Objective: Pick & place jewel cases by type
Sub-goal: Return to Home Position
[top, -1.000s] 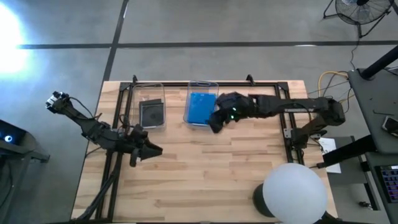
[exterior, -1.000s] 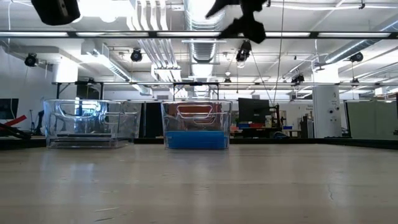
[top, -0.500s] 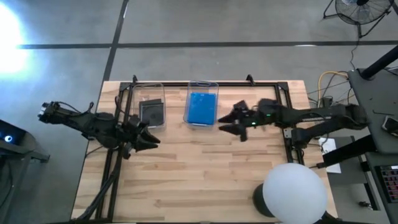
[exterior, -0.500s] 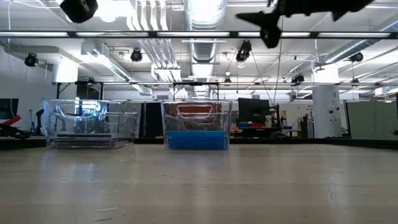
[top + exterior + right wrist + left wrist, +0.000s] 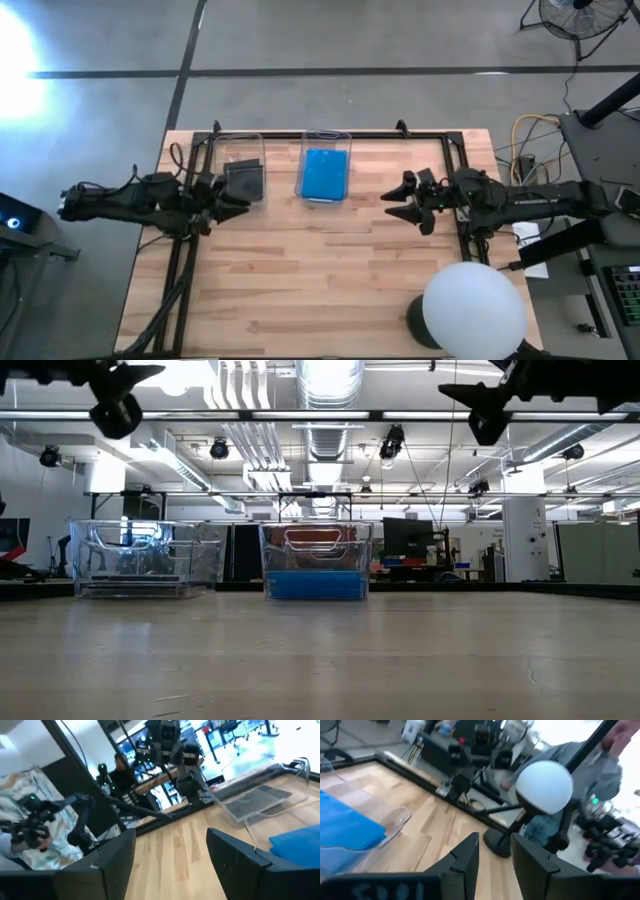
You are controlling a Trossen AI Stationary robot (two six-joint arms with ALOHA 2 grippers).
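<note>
a: what is found at the front of the table?
b: bare wood is recorded, with a white dome at the right front corner. nothing is seen left lying on the boards.
a: what has been altered in the last second?
b: the right gripper has been drawn away from beside the right bin to the right side of the table, well apart from it. its jaws are held wide and nothing is carried. the left gripper has been pulled back towards the left edge and is now just beside the left bin. its jaws are parted a little and nothing is held. it is judged that placing is finished and that both arms are being returned to rest.
a: and the containers, farther back?
b: in the left bin the dark jewel cases are laid flat. in the right bin the blue jewel cases are stacked flat, and are seen as a blue band along its floor in the low view. the number in each stack cannot be told. sorting by type is judged complete.
</note>
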